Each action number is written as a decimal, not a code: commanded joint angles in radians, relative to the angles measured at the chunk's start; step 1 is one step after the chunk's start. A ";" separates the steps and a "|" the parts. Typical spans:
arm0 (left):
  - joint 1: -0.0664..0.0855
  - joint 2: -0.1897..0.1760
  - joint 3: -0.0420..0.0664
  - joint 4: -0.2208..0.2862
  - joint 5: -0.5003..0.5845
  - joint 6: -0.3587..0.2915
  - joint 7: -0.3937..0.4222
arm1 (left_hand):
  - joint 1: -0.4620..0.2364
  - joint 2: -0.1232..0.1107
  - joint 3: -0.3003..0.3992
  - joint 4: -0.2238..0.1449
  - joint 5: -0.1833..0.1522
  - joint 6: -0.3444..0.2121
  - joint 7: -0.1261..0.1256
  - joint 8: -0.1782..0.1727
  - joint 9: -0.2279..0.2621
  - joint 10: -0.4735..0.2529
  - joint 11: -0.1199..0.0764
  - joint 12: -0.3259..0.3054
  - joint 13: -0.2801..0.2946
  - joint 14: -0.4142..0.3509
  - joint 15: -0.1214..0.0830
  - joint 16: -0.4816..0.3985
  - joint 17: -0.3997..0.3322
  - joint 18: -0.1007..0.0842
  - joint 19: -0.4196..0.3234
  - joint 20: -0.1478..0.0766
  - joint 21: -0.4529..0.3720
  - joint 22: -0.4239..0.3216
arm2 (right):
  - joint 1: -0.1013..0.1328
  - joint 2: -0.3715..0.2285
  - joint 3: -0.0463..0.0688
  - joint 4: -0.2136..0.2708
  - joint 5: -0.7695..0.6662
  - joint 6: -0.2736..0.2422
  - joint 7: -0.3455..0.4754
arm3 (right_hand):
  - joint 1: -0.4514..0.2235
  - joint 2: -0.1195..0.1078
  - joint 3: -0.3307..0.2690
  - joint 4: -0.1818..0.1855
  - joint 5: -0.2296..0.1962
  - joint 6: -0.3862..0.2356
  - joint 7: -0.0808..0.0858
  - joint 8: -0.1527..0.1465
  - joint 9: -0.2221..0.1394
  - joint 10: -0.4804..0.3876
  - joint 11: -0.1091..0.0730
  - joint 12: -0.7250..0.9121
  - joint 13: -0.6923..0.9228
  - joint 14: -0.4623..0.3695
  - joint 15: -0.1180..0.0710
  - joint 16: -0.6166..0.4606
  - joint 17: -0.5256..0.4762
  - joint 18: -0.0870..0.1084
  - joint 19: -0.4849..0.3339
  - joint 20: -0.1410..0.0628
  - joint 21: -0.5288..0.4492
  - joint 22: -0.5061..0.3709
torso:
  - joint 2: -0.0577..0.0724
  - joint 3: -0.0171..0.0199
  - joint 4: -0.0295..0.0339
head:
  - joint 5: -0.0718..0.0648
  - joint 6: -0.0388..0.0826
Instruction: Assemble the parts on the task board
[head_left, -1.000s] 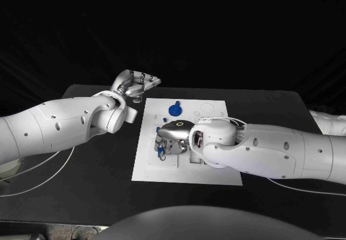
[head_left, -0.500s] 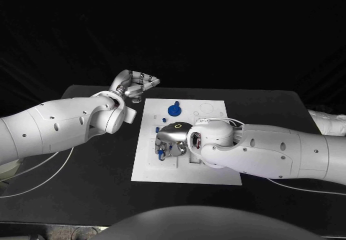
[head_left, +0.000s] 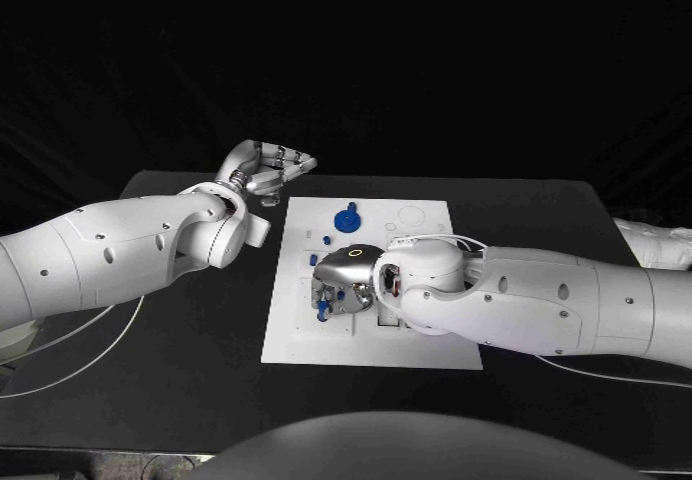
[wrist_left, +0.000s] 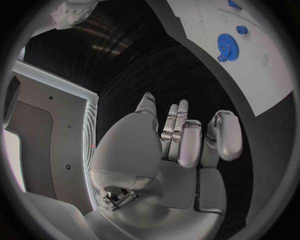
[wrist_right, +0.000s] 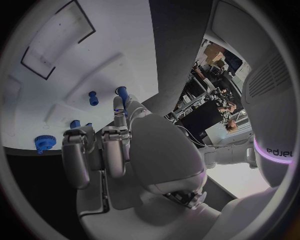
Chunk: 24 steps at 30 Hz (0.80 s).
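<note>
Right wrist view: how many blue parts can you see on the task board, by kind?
Blue gear: 1
Blue pegs: 2
Small blue piece, partly hidden: 1
Total: 4 visible

- From the head camera my right hand (head_left: 346, 283) covers the middle of the task board (head_left: 296, 335) — I can't see what lies beneath it.
- Whether its fingers grip the small blue part (head_left: 320, 313) at their tips, I can't tell.
- In the left wrist view the board's edge (wrist_left: 206, 42) is cut off by the circle's rim.
- The blue gear (head_left: 348, 217) — teeth too small to make out from the head camera.
</note>
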<state>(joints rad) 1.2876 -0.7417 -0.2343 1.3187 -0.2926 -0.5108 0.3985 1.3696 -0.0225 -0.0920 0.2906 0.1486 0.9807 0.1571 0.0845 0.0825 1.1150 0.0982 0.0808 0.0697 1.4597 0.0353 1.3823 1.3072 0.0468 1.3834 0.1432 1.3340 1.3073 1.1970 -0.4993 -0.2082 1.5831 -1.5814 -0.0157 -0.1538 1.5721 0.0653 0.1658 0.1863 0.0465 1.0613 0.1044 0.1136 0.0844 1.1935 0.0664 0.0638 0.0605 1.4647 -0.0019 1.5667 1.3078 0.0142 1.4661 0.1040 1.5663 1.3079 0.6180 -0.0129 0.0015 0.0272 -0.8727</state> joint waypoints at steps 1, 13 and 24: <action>0.001 0.001 0.001 0.002 -0.003 0.009 0.006 | -0.001 0.007 -0.007 0.000 0.007 -0.007 0.003 -0.007 -0.001 -0.003 0.005 -0.006 0.001 -0.006 -0.001 -0.003 -0.001 0.012 -0.007 0.000 -0.004 0.171 | -0.002 0.001 -0.001 -0.001 -0.017 0.026 -0.007 | 0.001 0.006 0.006 -0.001 0.002 0.021 0.008 0.006 0.010 -0.008 0.002 -0.004 -0.001 0.106 0.006 0.004 0.263 -0.014 0.105 0.008 0.004 0.263 | -0.001 -0.0006 0.0003 | -0.002 0.000; 0.001 0.000 0.001 0.002 -0.003 0.010 0.006 | -0.001 0.007 -0.007 0.000 0.007 -0.007 0.003 -0.007 -0.001 -0.003 0.005 -0.006 0.001 -0.006 -0.001 -0.003 -0.001 0.012 -0.007 0.000 -0.004 0.171 | -0.002 0.007 -0.001 -0.006 -0.033 0.037 -0.008 | 0.002 0.005 0.008 -0.002 0.002 0.019 0.008 0.005 0.009 -0.011 0.002 -0.004 -0.001 0.106 0.006 0.004 0.263 -0.014 0.105 0.008 0.004 0.263 | -0.001 0.0000 0.0005 | -0.001 0.000; 0.001 -0.001 0.001 0.003 -0.003 0.009 0.006 | -0.001 0.007 -0.007 0.000 0.007 -0.007 0.003 -0.007 -0.001 -0.003 0.005 -0.006 0.001 -0.006 -0.001 -0.003 -0.001 0.012 -0.007 0.000 -0.004 0.171 | -0.003 0.009 -0.001 -0.004 -0.036 0.041 -0.019 | -0.032 -0.073 -0.027 0.009 0.000 -0.091 0.033 -0.053 -0.017 -0.146 0.027 -0.006 -0.002 0.106 0.019 0.004 0.263 -0.014 0.105 0.017 0.004 0.263 | 0.000 -0.0009 -0.0003 | -0.003 0.000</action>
<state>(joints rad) 1.2876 -0.7439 -0.2342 1.3191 -0.2931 -0.5109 0.3985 1.3696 -0.0225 -0.0920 0.2905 0.1486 0.9807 0.1571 0.0845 0.0825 1.1150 0.0982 0.0808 0.0697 1.4597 0.0353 1.3823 1.3072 0.0468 1.3834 0.1432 1.3340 1.3073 1.1948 -0.4900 -0.2092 1.5771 -1.6003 0.0070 -0.1628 1.5447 0.0080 0.1444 0.1948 0.0468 0.9834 0.1371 0.0707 0.0783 1.0543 0.0901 0.0597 0.0579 1.4666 0.0110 1.5667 1.3076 0.0142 1.4660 0.1150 1.5663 1.3076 0.6175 -0.0132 0.0016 0.0244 -0.8727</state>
